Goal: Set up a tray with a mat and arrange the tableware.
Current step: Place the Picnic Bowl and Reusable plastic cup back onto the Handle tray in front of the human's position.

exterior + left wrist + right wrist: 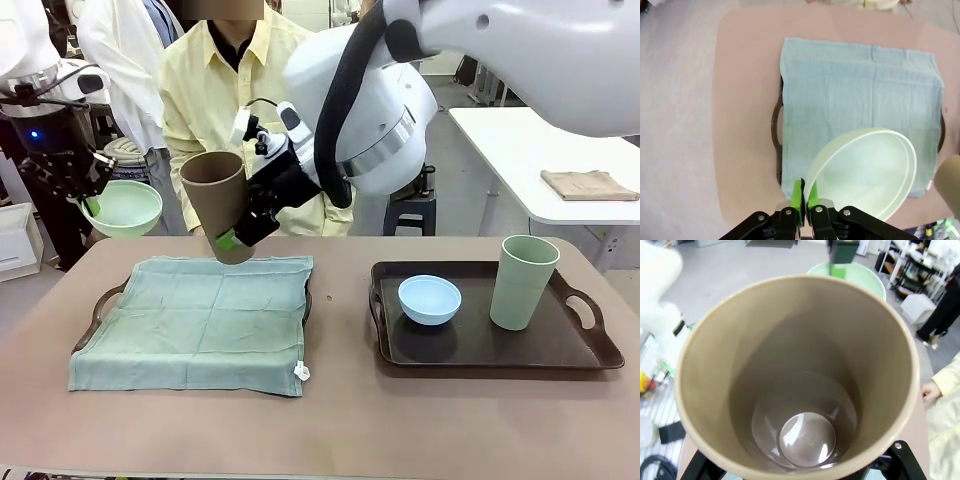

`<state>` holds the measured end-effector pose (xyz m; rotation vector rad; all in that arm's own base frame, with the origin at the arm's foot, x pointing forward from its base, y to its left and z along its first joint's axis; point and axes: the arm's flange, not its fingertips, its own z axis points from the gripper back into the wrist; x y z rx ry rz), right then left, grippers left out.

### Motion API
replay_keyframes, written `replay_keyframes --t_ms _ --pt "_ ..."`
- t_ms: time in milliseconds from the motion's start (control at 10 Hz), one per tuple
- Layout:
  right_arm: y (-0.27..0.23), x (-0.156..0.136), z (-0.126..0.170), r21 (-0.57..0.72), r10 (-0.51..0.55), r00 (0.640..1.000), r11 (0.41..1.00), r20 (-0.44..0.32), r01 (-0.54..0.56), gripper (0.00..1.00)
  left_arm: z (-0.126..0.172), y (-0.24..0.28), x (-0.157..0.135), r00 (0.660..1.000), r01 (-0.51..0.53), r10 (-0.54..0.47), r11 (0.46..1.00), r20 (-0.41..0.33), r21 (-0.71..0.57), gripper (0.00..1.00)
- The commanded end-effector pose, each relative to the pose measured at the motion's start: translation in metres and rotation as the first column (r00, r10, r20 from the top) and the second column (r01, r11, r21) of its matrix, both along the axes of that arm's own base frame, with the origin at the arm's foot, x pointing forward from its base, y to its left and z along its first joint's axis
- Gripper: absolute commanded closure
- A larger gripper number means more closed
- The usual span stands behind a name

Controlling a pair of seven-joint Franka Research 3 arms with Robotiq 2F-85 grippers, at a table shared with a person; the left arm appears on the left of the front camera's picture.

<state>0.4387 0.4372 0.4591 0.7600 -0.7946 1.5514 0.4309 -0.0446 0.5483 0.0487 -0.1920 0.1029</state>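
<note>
My left gripper [92, 203] is shut on the rim of the mint green bowl [126, 208], held in the air above the table's left side. In the left wrist view the green pads [799, 196] pinch the bowl [865, 170] above the mat [860, 110]. My right gripper [238, 234] grips the brown cup [216, 204], tilted, over the far edge of the green mat [195, 320]. The mat covers the left tray [103, 303]. In the right wrist view I look into the brown cup [800, 375]. The light blue bowl [430, 300] and the pale green cup [523, 282] stand on the right tray [590, 355].
A person in a yellow shirt [225, 95] stands at the far side, one hand [930, 390] near the table edge. A second table at the back right carries a folded brown cloth [590, 185]. A white bin [15, 238] stands off the left end.
</note>
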Motion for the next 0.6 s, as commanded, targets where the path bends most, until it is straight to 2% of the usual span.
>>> replay_keyframes --t_ms 0,100,500 --pt "-0.013 0.014 -0.033 0.119 -0.002 0.997 0.993 -0.083 0.012 0.19 -0.037 0.008 0.01 0.999 -0.001 -0.004 0.997 -0.053 -0.08 0.96" --pt "-0.015 0.021 -0.055 0.129 0.002 0.993 0.992 -0.114 0.013 0.19 -0.062 0.014 0.016 0.996 -0.003 -0.007 0.993 -0.086 -0.117 0.96" --pt "-0.014 0.029 -0.124 0.111 0.022 0.984 0.994 -0.176 -0.003 0.19 -0.124 0.02 0.022 0.991 -0.009 -0.02 0.976 -0.129 -0.22 0.96"
